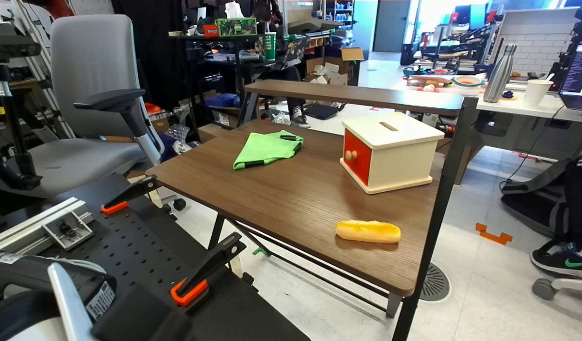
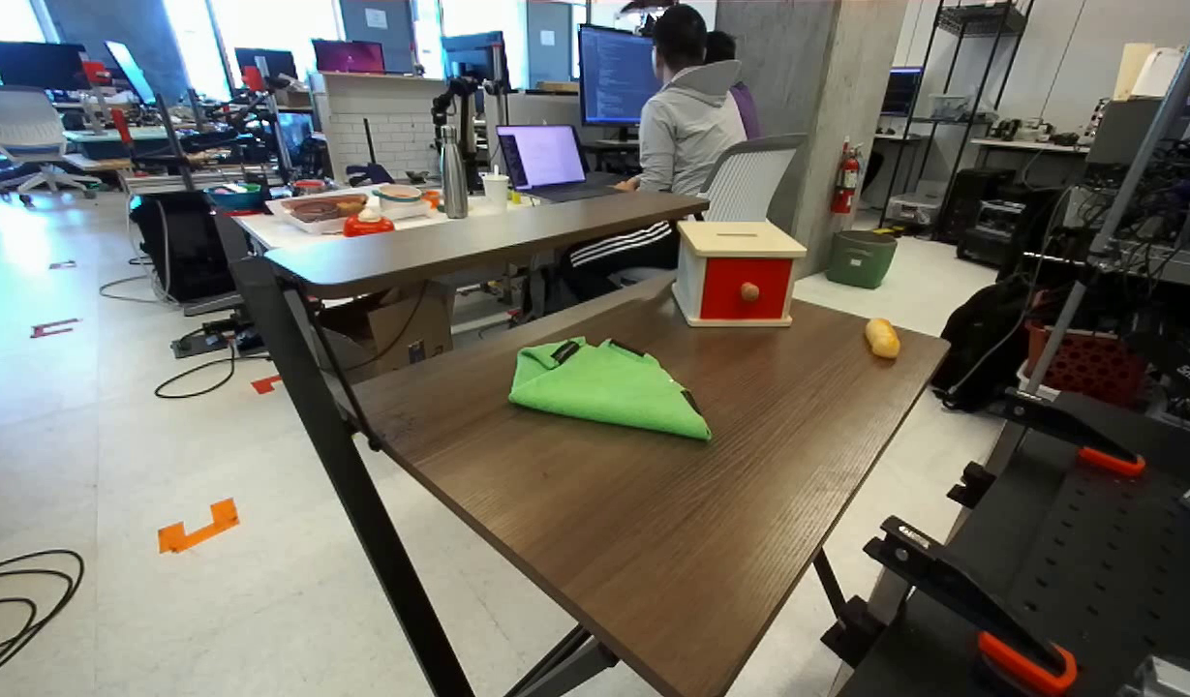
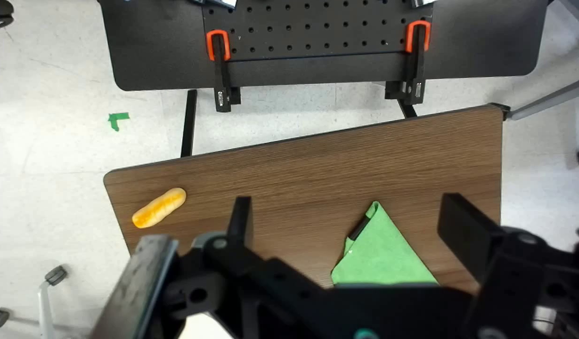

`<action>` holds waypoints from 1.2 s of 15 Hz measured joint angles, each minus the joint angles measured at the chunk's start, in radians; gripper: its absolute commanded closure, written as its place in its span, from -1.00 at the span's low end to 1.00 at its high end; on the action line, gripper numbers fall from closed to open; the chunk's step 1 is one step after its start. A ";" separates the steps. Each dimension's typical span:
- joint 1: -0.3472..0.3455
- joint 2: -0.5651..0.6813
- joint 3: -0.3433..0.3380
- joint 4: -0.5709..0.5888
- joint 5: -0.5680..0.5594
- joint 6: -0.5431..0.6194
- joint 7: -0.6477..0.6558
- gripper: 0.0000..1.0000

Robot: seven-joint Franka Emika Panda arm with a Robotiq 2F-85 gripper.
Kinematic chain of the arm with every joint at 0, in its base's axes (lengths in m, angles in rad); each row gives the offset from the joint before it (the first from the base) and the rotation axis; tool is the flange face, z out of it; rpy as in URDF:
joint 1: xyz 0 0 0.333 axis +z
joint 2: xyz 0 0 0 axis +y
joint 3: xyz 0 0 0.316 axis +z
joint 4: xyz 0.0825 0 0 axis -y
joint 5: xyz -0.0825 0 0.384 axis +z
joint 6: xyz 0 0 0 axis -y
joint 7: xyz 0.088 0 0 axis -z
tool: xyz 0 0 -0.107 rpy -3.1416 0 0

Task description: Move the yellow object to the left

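Yellow roll (image 1: 368,232): lying on the brown tabletop (image 1: 272,194), close to a corner. Longish, rounded ends, more orange along the top. In the wrist view it's at the left end of the table, sitting at an angle.
Gripper (image 3: 348,219): jaws released, spread really wide in the wrist view. The roll is outside them, well off past the left-hand finger in that view.
Green cloth (image 3: 383,256): folded kinda triangular, black strips on it, same tabletop, well apart from the roll. In the wrist view it appears between the fingers, partly covered by the gripper body.
Wooden box (image 1: 399,166): pale with a red front, round knob, slot in the lid. Stands upright on the tabletop, apart from both the roll and the cloth.
Shelf (image 1: 357,97): same brown, raised above the tabletop, in both exterior views.
Black bench (image 3: 313,69): just beside the table, strip of pale floor (image 3: 294,106) between.
Clamps (image 3: 415,66): two, black with orange bits, on the bench edge.
Office clutter: gray chair (image 1: 94,71) in an exterior view; steel bottle (image 2: 453,174), pale cup (image 2: 496,189) and laptop (image 2: 546,160) in both.
Person (image 2: 686,116): gray hoodie, near a big monitor (image 2: 614,82).
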 measured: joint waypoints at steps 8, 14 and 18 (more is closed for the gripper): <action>-0.045 0.044 -0.058 0.020 0.000 0.141 0.077 -1.00; -0.096 0.252 -0.132 0.122 0.013 0.229 0.107 -1.00; -0.119 0.465 -0.160 0.210 0.021 0.297 0.141 -1.00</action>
